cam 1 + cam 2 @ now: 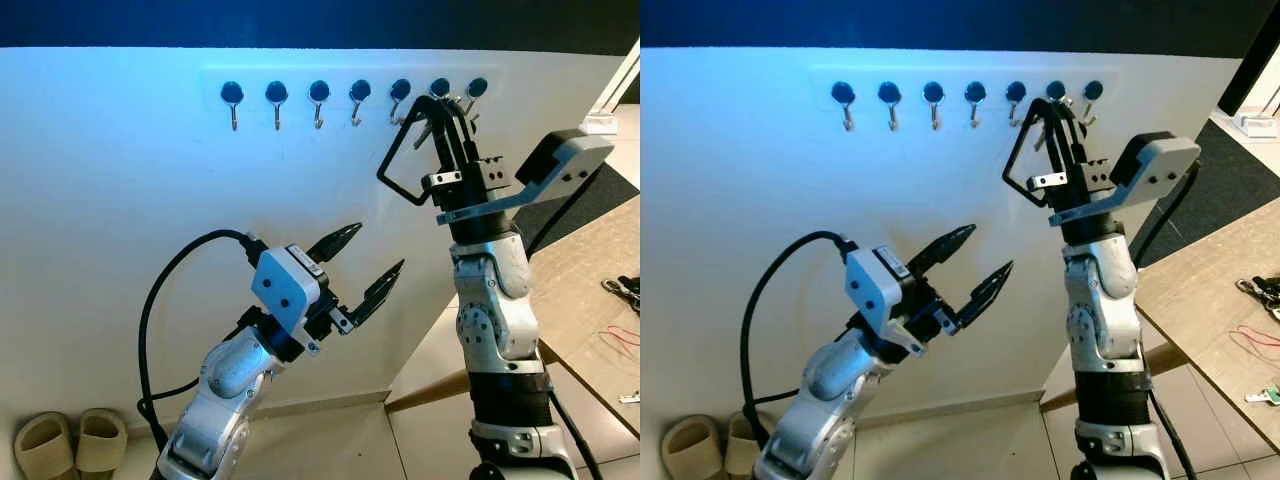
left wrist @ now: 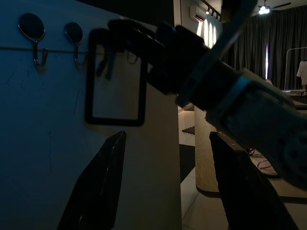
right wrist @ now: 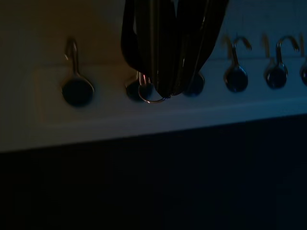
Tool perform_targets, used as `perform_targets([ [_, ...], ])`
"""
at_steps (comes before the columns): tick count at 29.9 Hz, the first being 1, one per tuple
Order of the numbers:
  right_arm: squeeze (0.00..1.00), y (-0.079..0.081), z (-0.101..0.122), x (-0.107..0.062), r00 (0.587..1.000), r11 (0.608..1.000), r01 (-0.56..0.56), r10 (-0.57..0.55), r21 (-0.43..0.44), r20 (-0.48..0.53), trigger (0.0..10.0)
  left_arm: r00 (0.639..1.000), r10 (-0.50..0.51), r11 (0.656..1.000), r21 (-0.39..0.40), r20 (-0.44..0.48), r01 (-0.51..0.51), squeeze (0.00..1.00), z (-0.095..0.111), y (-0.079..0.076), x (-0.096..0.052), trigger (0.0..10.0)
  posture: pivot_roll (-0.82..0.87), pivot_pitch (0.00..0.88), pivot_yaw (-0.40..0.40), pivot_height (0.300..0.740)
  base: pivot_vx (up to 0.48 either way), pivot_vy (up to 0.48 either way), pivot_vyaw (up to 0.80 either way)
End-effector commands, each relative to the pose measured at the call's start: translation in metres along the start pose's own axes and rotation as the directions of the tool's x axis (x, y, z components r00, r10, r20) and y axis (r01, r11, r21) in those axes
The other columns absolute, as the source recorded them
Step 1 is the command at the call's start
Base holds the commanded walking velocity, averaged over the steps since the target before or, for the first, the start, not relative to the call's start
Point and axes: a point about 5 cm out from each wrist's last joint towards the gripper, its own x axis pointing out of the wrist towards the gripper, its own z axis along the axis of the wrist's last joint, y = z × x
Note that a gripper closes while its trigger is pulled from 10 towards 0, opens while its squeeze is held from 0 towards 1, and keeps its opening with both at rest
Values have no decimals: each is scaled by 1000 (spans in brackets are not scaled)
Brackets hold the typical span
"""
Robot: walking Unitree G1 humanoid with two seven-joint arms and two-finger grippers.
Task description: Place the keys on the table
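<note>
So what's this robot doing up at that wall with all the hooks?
Its right tool is raised to the row of small metal hooks on the white wall, fingers closed on the bunch of keys with a black rectangular loop hanging there. The left tool waits lower down, open and holding nothing. The wooden table, where the keys should go, stands to the robot's right.

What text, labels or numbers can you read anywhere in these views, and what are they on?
None can be read.
Hook rail on the wall: plain, no lettering.
Black tag frame held up at the hooks by the right hand: no print visible.
Left hand and its white wrist housing: no markings legible.
Small things on the table: too small to tell.
</note>
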Motion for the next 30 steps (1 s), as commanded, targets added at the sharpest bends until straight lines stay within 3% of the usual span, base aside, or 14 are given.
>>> perform_targets([
  [1,0,-7,2,0,1000,1000,26,-26,0,-3,10000,1000,-27,1000,14,1,27,0,2,-2,2,10000,71,117,-54,740,0,0,0],
  [11,0,-9,-1,3,999,1000,17,-16,19,-37,10000,1000,-29,999,13,0,29,0,2,-3,2,10000,71,114,-54,740,0,0,0],
  [14,0,-5,-9,2,995,999,-27,30,25,-94,10000,1000,-29,999,14,0,29,0,1,-3,2,10000,70,113,-55,740,0,0,0],
  [19,0,2,-11,-1,993,997,-70,71,13,-98,10000,1000,-27,1000,13,2,27,0,1,-3,2,10000,70,112,-56,740,0,0,0],
  [24,0,5,-14,-9,991,995,-95,93,-9,-97,10000,1000,-26,1000,12,3,26,0,1,-3,1,10000,70,111,-55,740,0,0,0],
  [30,0,0,-18,-35,994,995,-43,34,-89,-100,10000,1000,-24,1000,9,2,24,0,1,-4,0,10000,71,108,-56,740,0,0,0],
])
